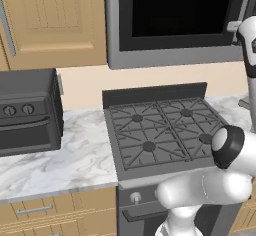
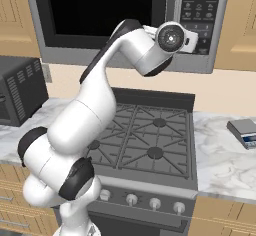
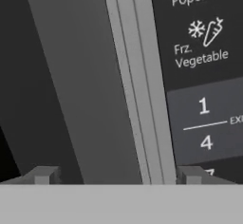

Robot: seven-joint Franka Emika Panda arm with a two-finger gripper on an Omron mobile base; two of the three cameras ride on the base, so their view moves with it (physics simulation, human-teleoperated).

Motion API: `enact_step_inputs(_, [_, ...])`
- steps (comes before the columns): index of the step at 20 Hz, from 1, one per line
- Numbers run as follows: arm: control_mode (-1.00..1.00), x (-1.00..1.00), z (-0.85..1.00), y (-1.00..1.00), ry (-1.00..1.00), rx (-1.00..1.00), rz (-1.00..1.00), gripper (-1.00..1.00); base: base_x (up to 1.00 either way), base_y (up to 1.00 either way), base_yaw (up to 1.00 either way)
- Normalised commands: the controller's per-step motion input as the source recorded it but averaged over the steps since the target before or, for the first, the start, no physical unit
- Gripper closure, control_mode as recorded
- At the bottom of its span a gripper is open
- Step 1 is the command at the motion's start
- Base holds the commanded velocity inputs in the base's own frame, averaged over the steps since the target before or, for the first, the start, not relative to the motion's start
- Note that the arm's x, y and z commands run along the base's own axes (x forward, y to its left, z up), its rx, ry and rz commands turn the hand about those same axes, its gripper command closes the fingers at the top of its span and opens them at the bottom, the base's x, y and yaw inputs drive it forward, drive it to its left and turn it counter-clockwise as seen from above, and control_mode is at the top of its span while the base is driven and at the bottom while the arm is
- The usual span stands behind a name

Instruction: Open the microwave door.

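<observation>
Gripper (image 3: 114, 175) — jaws spread wide, holding nothing — faces the right edge of the microwave door (image 2: 100, 10) (closed, above the stove (image 2: 145, 140)), one fingertip (image 3: 45, 175) either side of its vertical handle (image 3: 137, 85) beside the keypad (image 3: 199, 52).

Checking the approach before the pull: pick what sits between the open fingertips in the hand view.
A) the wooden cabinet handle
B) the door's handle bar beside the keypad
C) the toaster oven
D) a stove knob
B: the handle bar of the microwave door runs between the gripper fingertips, keypad alongside.
</observation>
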Motion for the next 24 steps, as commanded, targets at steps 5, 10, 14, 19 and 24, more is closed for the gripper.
enact_step_inputs(5, [-1.00, 0.62, -0.21, -0.10, 0.00, 0.00, 0.06, -1.00, 0.00, 0.00, 0.00])
enact_step_inputs(10, [-1.00, 0.24, -0.13, 0.00, 0.00, 0.00, 0.01, 1.00, 0.00, 0.00, 0.00])
enact_step_inputs(14, [-1.00, -0.14, 0.00, 0.00, -0.02, 0.00, 0.00, 1.00, 0.00, 0.00, 0.00])
enact_step_inputs(19, [-1.00, -0.95, 0.00, -0.20, -0.08, 0.00, 0.02, 1.00, 0.00, 0.00, 0.00])
enact_step_inputs(24, [-1.00, -1.00, 0.00, -0.18, -0.09, 0.00, 0.10, 1.00, 0.00, 0.00, 0.00])
